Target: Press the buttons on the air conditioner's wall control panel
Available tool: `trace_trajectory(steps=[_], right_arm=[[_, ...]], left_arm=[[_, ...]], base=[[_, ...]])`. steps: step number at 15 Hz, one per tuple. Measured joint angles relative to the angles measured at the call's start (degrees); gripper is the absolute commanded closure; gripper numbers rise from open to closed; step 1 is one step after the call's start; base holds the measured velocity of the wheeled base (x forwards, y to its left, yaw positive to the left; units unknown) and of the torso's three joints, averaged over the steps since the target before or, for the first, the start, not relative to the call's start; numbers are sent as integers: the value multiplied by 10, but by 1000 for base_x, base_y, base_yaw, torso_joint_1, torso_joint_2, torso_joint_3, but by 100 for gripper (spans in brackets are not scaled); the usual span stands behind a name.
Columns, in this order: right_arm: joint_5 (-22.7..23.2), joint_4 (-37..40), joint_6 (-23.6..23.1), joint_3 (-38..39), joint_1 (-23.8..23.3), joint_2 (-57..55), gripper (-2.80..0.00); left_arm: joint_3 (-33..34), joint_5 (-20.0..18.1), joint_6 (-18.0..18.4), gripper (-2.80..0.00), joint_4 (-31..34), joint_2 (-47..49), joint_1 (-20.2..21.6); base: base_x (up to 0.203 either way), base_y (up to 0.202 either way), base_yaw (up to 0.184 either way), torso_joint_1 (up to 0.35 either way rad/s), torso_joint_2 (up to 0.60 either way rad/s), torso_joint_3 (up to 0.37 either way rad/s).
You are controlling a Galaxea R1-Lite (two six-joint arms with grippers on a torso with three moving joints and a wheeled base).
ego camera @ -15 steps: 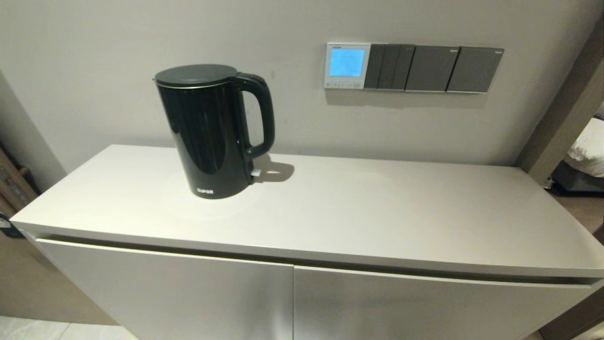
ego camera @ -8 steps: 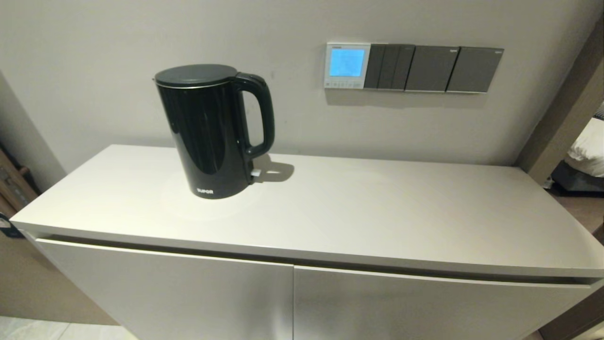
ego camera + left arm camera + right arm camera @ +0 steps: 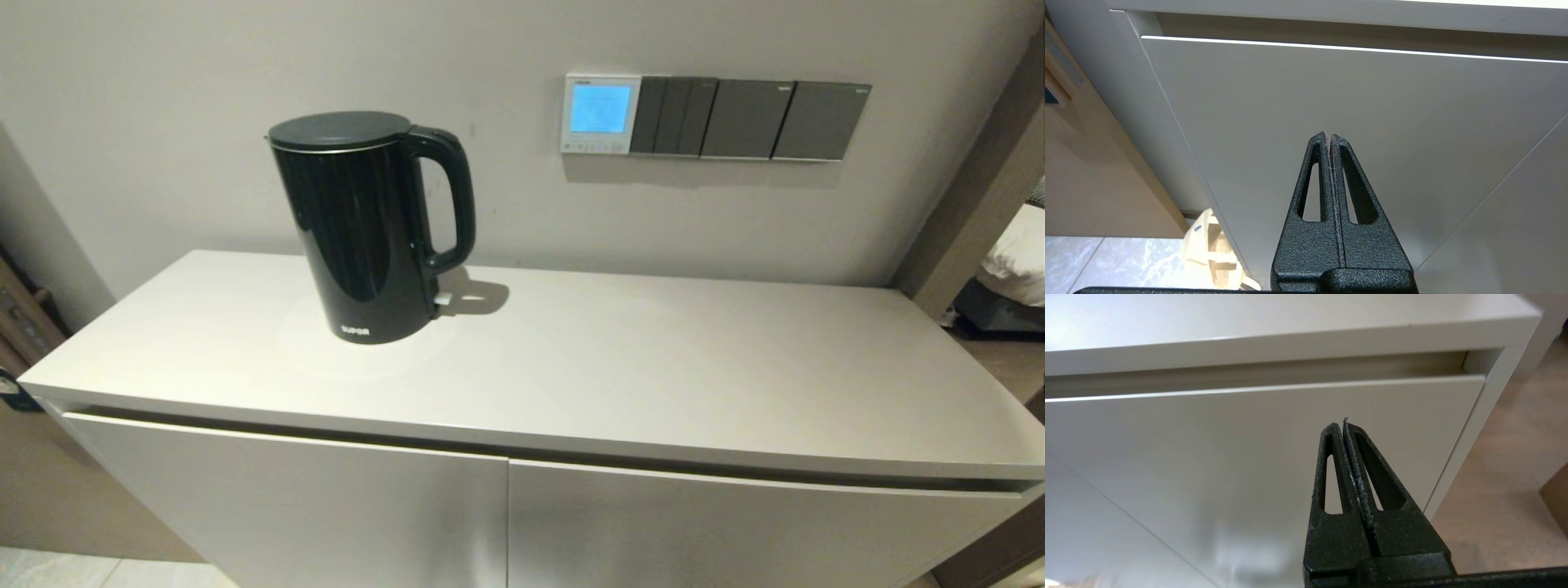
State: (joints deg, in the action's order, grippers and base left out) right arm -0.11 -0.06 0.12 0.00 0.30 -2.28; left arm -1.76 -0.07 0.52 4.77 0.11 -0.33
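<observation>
Head view first: no arm in sight. The control panel (image 3: 601, 114) sits on the wall, its screen lit blue, with the buttons (image 3: 596, 146) in a tiny pale row along its lower edge. Touching its far side runs a line of dark grey switch plates (image 3: 751, 119). A black kettle (image 3: 367, 224) stands on the counter (image 3: 653, 367) below and off to the panel's other side. Nothing is near those buttons, so I'd judge that no press is under way. The lit screen alone doesn't say whether any key has been pushed, and the whole reach looks to be left.

Left wrist view now: the left claw (image 3: 1329, 136) has its two black fingers pressed flat together, holding nothing. Straight ahead of the tip is a plain cabinet door (image 3: 1331, 102), and the counter's front edge lies well above the claw. Down beside it, a cream bag (image 3: 1208, 245) sits on the tiled floor. The panel is nowhere in this view, so it is high above and beyond this claw.

Right wrist view: the right claw (image 3: 1345, 426) is likewise closed tight on nothing, a wisp of fuzz at its tip. It faces the other cabinet door (image 3: 1249, 437), near the cabinet's end corner, with the counter's lip above it and wood floor off to the side. No panel here either.

So only the head view shows the target, and only the wrist views show the claws, both parked low in front of the cabinet.
</observation>
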Motion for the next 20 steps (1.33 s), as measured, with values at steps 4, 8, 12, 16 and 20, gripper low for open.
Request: trace_trajectory(steps=[4, 8, 12, 16, 20], right_arm=[[-1, 4, 3, 0, 0, 17, 0], [-1, 4, 8, 0, -1, 21, 0], [-1, 4, 9, 0, -1, 21, 0], [-1, 4, 9, 0, -1, 21, 0], [-1, 4, 9, 0, -1, 21, 0]], left_arm=[[0, 0, 0, 0, 0, 0, 0], [0, -1, 0, 0, 0, 0, 0], [0, 0, 0, 0, 0, 0, 0], [0, 0, 0, 0, 0, 0, 0], [0, 0, 0, 0, 0, 0, 0]], base=[[0, 0, 0, 0, 0, 0], [0, 0, 0, 0, 0, 0], [0, 0, 0, 0, 0, 0], [0, 0, 0, 0, 0, 0], [0, 0, 0, 0, 0, 0]])
